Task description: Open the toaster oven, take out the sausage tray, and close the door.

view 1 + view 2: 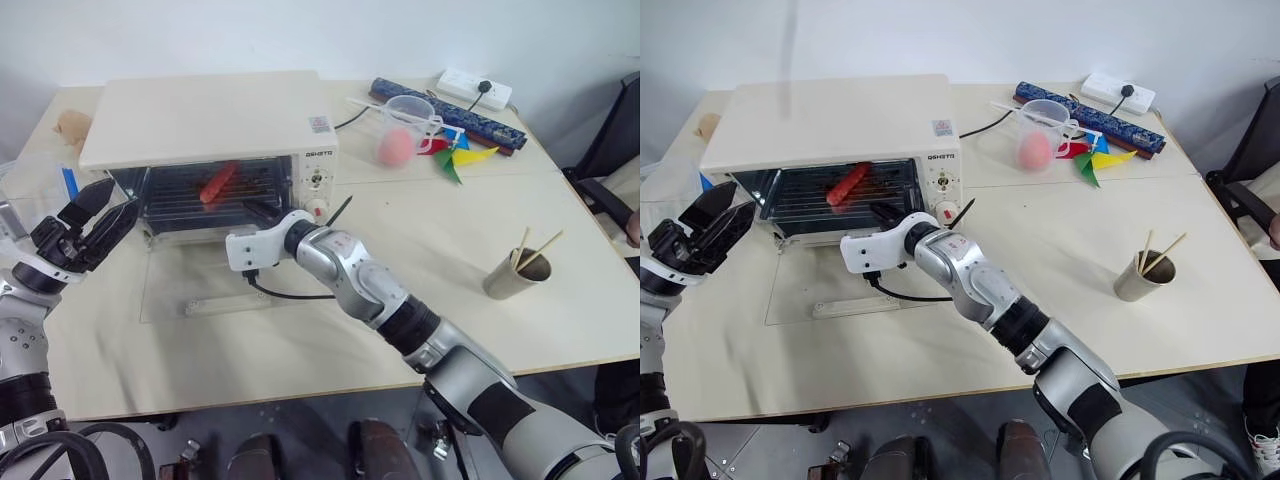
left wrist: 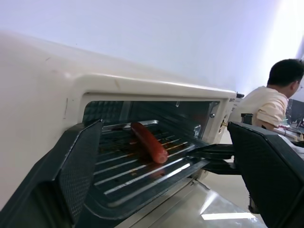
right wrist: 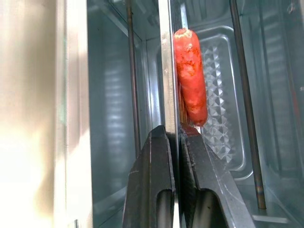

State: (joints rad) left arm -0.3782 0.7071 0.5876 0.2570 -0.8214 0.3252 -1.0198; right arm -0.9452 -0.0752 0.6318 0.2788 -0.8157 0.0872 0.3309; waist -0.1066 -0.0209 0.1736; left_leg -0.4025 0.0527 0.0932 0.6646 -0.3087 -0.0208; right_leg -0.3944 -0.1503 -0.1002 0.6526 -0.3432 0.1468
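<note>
The toaster oven (image 1: 205, 135) stands at the 10 o'clock part of the table (image 1: 450, 240), with the door (image 1: 215, 275) already folded down flat in front of it, so the opening step is complete and tray removal is in hand. The sausage tray (image 2: 142, 168) sits inside the oven cavity, carrying one red sausage (image 1: 218, 183) near its middle. The right tool (image 1: 262, 212) reaches into the mouth of the oven from the 4 o'clock side, its two black fingers clamped on the front rim of the sausage tray; the right wrist view shows the thin metal edge pinched between them, with the sausage just beyond the fingertips. The left tool (image 1: 95, 215) hovers at 9 o'clock of the oven, fingers spread wide and holding nothing, clear of the oven's left wall. Judged from this layout, the next move calls for a straight, level pull of the tray toward the robot over the lowered door, keeping the tray flat so that the sausage does not roll off. The left tool is well placed to take the tray's free edge once it emerges. The door must stay down until the tray clears it.
</note>
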